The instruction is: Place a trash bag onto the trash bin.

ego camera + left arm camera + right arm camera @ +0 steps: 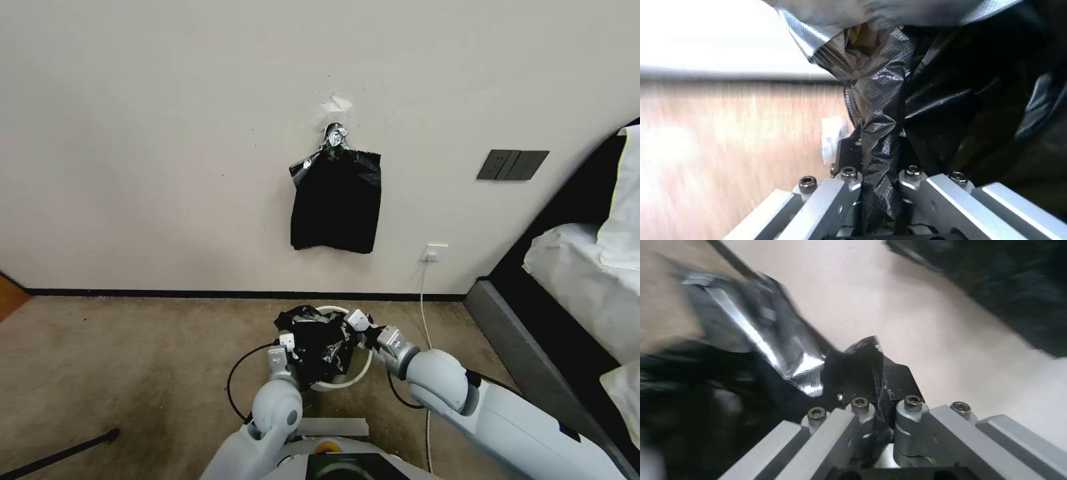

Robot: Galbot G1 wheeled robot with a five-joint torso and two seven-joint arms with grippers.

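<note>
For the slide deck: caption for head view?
Both grippers pinch the trash bag over the trash bin.

**White arms, bare-metal tools**

Both arms are glossy white with rounded, bulbous joints and grey bands at the wrists. A thin black cable (235,380) loops beside the left arm. Each tool, the left tool (878,186) and the right tool (882,413), has silvery angular linkage bars fastened with dark hex-socket screws and black pads.

Black bag, cream bin

Glossy black trash bag (319,340) with silvery glints; cream-white trash bin (353,379); beige carpet (133,360); off-white wall (167,133).
</note>
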